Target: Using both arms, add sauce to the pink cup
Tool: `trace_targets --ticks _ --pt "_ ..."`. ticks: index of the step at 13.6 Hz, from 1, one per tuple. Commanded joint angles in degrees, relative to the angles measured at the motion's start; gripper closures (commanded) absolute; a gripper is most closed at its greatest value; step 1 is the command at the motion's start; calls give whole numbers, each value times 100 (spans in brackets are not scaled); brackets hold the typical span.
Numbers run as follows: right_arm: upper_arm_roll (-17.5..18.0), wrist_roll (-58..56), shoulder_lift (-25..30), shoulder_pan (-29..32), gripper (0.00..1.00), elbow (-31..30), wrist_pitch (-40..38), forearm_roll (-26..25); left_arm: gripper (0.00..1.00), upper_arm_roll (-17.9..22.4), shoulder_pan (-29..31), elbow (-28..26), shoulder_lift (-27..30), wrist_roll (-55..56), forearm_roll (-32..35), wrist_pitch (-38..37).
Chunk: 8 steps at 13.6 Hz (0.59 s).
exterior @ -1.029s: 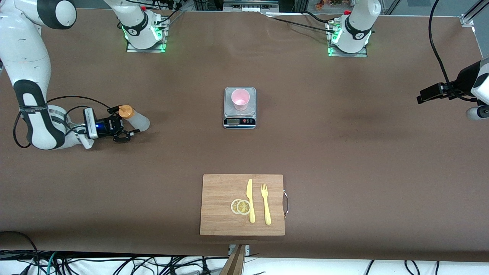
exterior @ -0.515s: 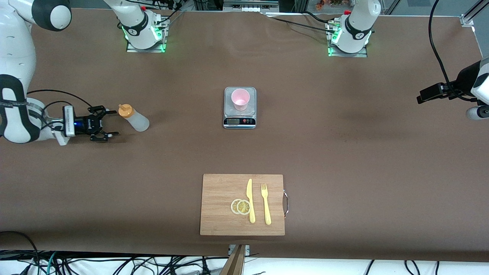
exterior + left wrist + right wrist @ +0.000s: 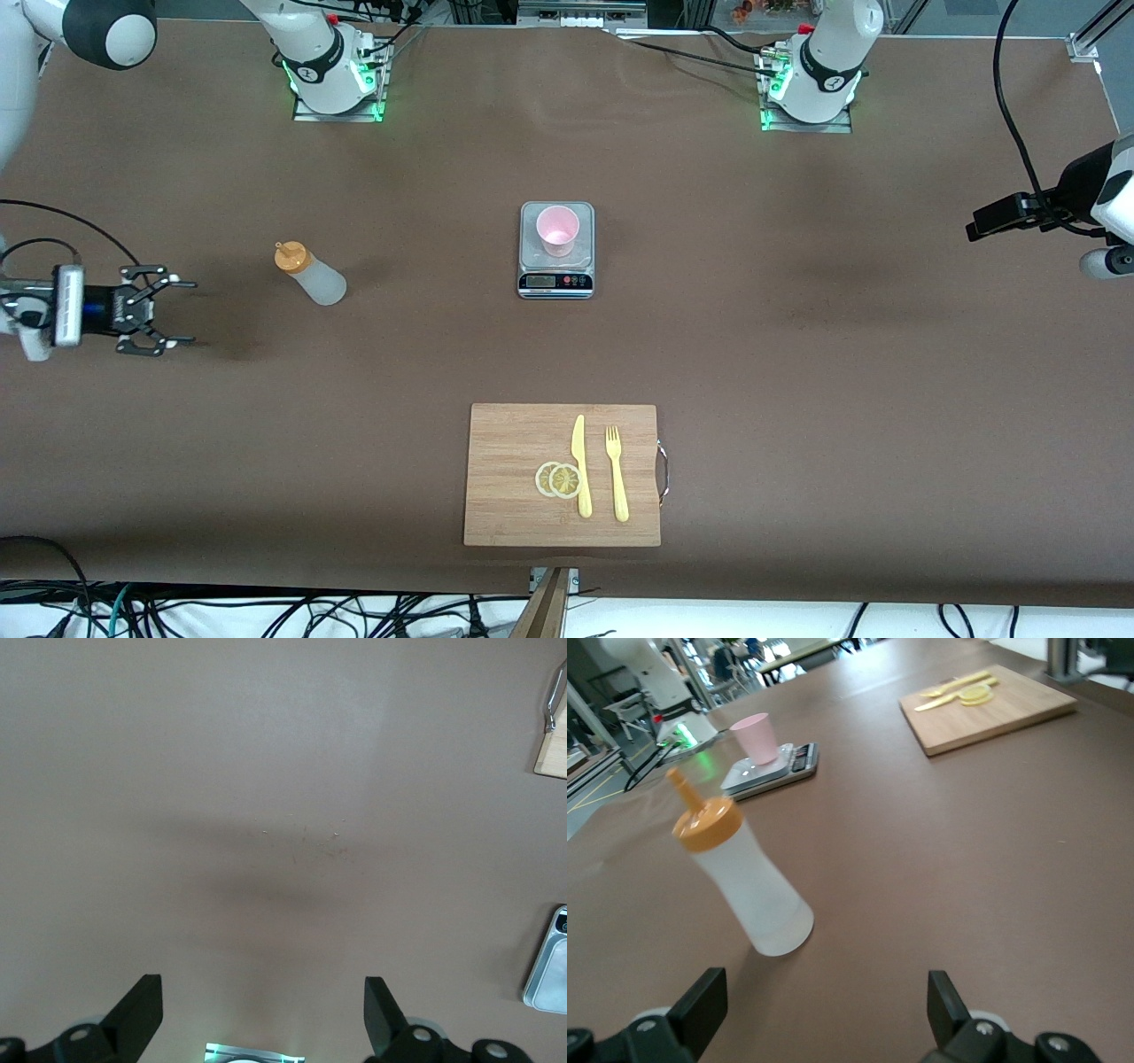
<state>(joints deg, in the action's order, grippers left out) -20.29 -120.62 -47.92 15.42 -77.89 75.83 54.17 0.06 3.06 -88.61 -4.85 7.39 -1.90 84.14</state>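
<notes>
Sauce bottle [image 3: 308, 276] stands by itself on the table toward the right arm's end, well apart from the pink cup [image 3: 557, 229], which sits on the scale [image 3: 555, 282] mid-table; whether the cup holds any sauce can't be made out. Right gripper [image 3: 182, 311] low over the table at that arm's end, fingers spread wide, gripping nothing, clear of the bottle and facing it. Left gripper [image 3: 261, 1010] waits over bare table at the left arm's end, fingers likewise parted. Scene fits one reading: right gripper has let go of the bottle and is drawing away from it. Judged: keep the spread fingers level and clear of the slim body, since a sideways knock near the orange cap [image 3: 291, 258] would topple it. Bottle's long axis reads as vertical, base on the table, nozzle pointing up; its lean looks like camera angle
</notes>
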Motion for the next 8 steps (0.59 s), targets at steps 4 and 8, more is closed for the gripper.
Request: trace_targets --ticks 4,8 --pt "16 3198 106 -398 0 1671 -155 -855 0 12 -7 63 -16 26 -126 -3" --pt "-19 4789 545 -811 0 1725 -165 -1163 0 12 -7 72 -25 35 -135 6"
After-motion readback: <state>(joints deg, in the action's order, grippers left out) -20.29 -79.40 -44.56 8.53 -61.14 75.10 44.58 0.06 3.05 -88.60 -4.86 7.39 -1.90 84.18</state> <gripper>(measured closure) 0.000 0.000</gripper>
